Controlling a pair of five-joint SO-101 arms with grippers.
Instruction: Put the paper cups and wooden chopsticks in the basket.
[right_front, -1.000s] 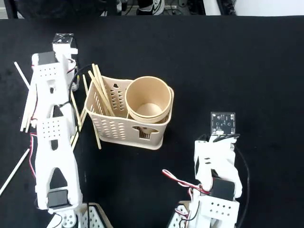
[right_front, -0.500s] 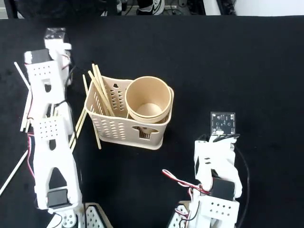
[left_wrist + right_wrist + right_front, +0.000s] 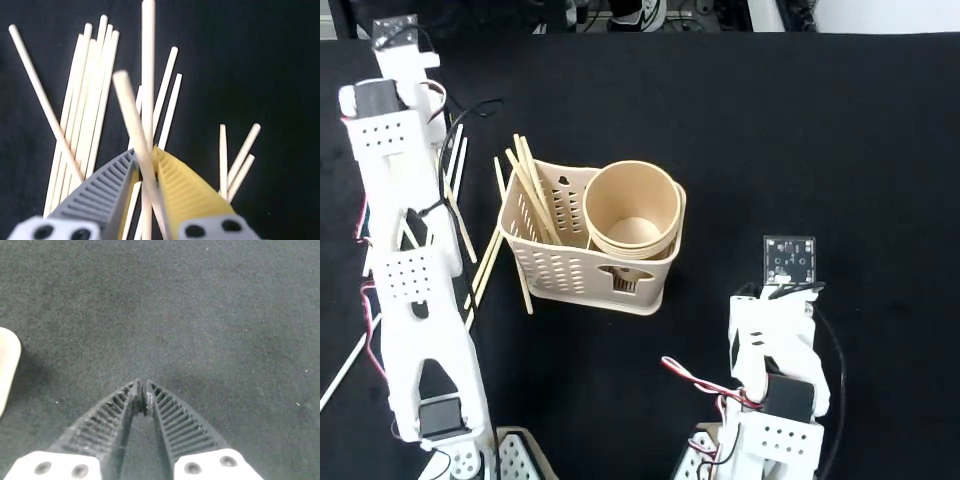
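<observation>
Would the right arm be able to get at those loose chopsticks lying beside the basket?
Probably not easily: the loose chopsticks lie on the far side of the basket, which stands between them and the right arm, and the left arm hangs over them.

Black table (image 3: 820, 130): basket (image 3: 582, 270), loose chopsticks (image 3: 457, 190).

high: overhead, onto table (image 3: 820, 120) | left wrist: close past left pincer (image 3: 145, 166) | right wrist: close past right pincer (image 3: 143, 391), same table
</observation>
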